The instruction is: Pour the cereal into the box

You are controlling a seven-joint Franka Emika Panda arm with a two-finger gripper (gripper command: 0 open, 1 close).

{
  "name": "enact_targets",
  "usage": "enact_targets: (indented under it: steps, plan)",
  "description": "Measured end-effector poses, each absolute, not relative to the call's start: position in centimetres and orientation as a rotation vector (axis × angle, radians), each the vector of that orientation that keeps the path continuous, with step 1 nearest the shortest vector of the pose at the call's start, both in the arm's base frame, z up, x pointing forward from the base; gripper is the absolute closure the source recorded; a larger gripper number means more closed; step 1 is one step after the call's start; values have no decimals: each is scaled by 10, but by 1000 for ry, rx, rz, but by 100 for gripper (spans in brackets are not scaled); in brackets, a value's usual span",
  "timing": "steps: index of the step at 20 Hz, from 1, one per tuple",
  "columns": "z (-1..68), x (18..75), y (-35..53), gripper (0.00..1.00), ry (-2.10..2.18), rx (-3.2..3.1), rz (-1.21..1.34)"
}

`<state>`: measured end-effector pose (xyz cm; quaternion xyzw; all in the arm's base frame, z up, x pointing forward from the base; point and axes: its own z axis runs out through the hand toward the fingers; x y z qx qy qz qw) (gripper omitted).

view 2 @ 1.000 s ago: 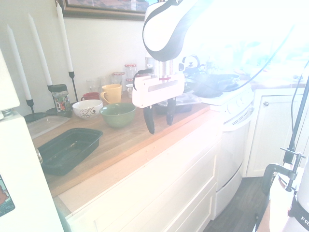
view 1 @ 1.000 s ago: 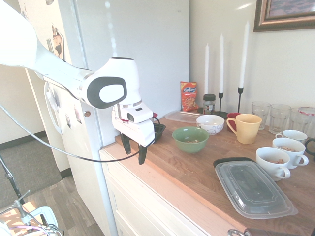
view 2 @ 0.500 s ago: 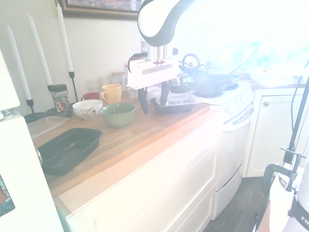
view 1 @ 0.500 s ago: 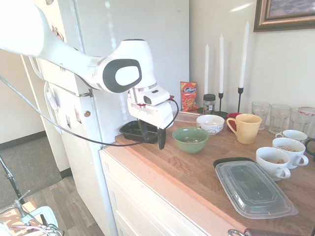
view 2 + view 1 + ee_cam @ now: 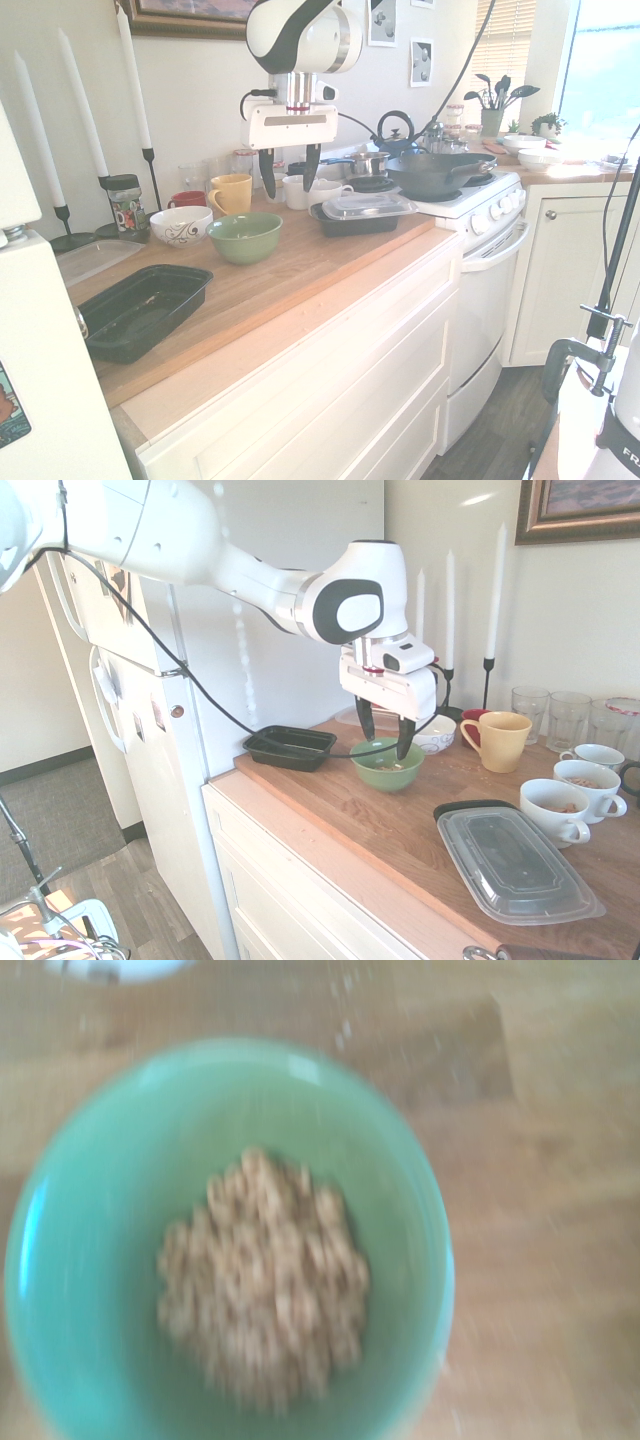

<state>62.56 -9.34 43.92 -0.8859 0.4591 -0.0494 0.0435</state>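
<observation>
Fingertips of gripper [image 5: 290, 185] wide apart, nothing between. Below them, in green bowl [image 5: 425, 1210]: cereal [image 5: 265, 1285], tan, loosely heaped. Off to one side of the gripper and lower, on wooden counter [image 5: 345, 815]: black box [image 5: 290, 748], shallow, upright.

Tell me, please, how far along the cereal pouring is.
Nothing looks poured: the cereal lies heaped in the green bowl. In hand: nothing; the open gripper hovers near the bowl. Left: grasping the bowl, then tipping it over the black box.
</observation>
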Motion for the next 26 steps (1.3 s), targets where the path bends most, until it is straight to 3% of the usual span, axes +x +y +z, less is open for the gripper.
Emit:
enact_targets:
  steps: [7,18,19,26]
  plan:
    - [393,680,-105,0,1436,-2701,-65]
    - [344,692,-109,0,1465,-2715,20]
    - [341,692,-109,100,1465,-2717,25]
    - [329,697,-107,100,1466,-2715,36]
